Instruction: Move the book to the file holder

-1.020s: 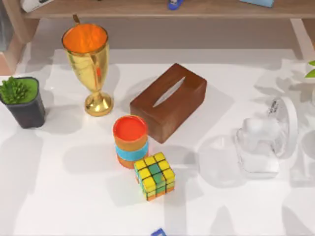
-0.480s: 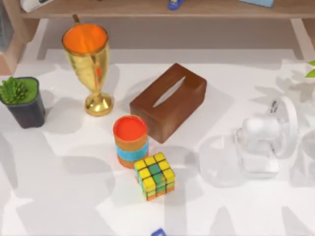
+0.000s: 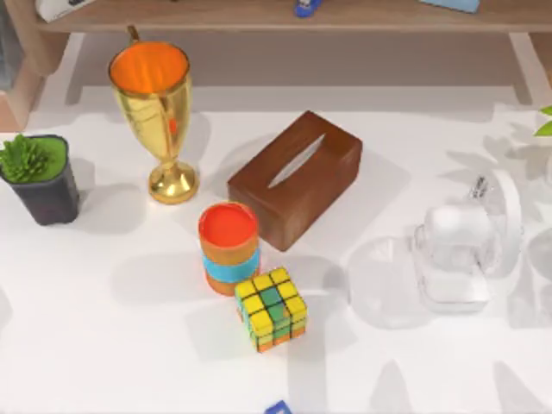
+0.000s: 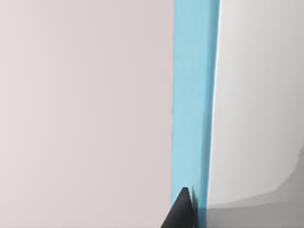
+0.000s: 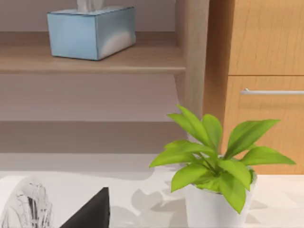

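Left wrist view is showing a blue book [image 4: 194, 95] edge by my left gripper [image 4: 183, 213] — whether it is holding, I cannot tell; no file holder is showing yet.

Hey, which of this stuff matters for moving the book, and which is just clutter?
Job: blue strip, probably the book's edge.

Clutter: goblet, succulent, brown tissue box, cup, cube, fan, leafy plant, blue tissue box.

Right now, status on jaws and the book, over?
Left gripper close against a blue edge, jaws unreadable. Right gripper faces a leafy plant. Tissue box, cube mid-table.
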